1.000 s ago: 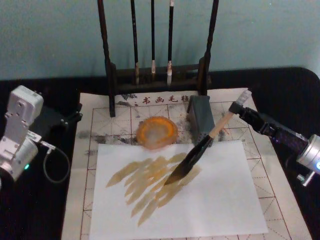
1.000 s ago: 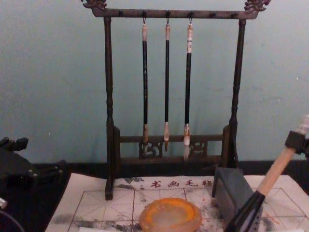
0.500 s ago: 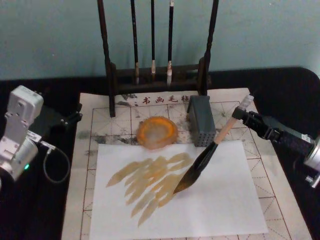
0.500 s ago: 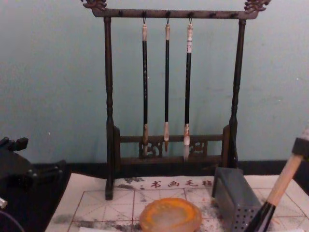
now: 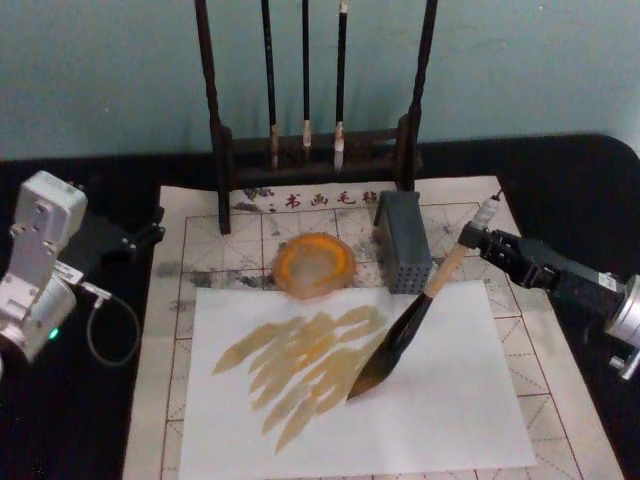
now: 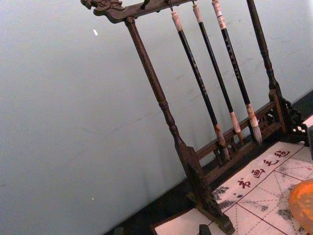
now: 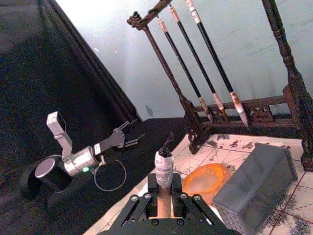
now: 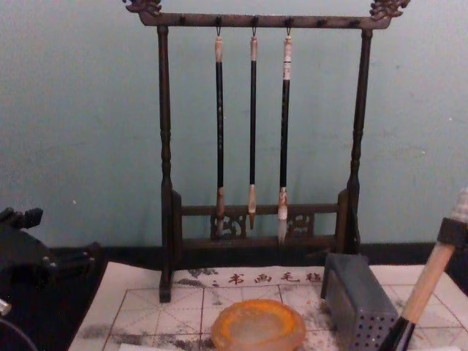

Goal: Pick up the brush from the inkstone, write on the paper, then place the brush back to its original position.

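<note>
While the writing step looks to be in hand, the right tool (image 5: 478,240) is clenched on the brush (image 5: 418,312) high on its wooden handle, just below the white wrapped end, and reaches in from the right edge of the counter (image 5: 570,180). Held that far up, the brush slants down toward the counter's middle. Its dark tip appears to touch a plain white sheet (image 5: 450,420) beside the tan strokes, and the grip leaves the whole tip free to press and drag. That sheet lies on the paper (image 5: 200,240), the gridded one. The inkstone (image 5: 313,263) sits toward the far edge, just beyond the sheet, near enough for an easy return, with a grey block (image 5: 403,240) beside it. The left tool (image 5: 140,237) rests parked at the left edge, probably to keep clear of the brush
</note>
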Robot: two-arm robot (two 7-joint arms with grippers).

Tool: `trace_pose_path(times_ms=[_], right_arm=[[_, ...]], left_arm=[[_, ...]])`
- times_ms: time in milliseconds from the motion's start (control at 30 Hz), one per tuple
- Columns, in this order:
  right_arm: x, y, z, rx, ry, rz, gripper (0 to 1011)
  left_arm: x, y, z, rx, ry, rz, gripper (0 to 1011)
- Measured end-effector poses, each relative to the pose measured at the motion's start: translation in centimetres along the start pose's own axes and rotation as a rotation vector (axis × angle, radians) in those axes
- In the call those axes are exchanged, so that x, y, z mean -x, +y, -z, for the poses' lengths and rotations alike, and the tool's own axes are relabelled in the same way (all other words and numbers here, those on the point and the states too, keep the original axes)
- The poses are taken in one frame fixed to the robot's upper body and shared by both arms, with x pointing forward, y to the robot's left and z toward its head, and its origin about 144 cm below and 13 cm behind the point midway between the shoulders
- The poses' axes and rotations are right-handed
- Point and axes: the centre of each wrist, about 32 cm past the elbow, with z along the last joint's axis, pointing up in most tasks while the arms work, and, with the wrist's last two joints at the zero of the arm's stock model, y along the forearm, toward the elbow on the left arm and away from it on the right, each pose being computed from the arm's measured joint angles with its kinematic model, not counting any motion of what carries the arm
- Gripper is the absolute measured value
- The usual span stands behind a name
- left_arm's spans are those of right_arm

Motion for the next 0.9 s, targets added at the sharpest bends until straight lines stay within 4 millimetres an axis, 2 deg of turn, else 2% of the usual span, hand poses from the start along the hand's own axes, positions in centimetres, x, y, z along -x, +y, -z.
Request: trace_pose_path(times_ms=[900], right_arm=[[-0.08,0.13,0.49,0.020,-0.025,-0.005,185]], left_arm=[[0.00,0.00,0.00,0.000,0.000,0.000,1001]])
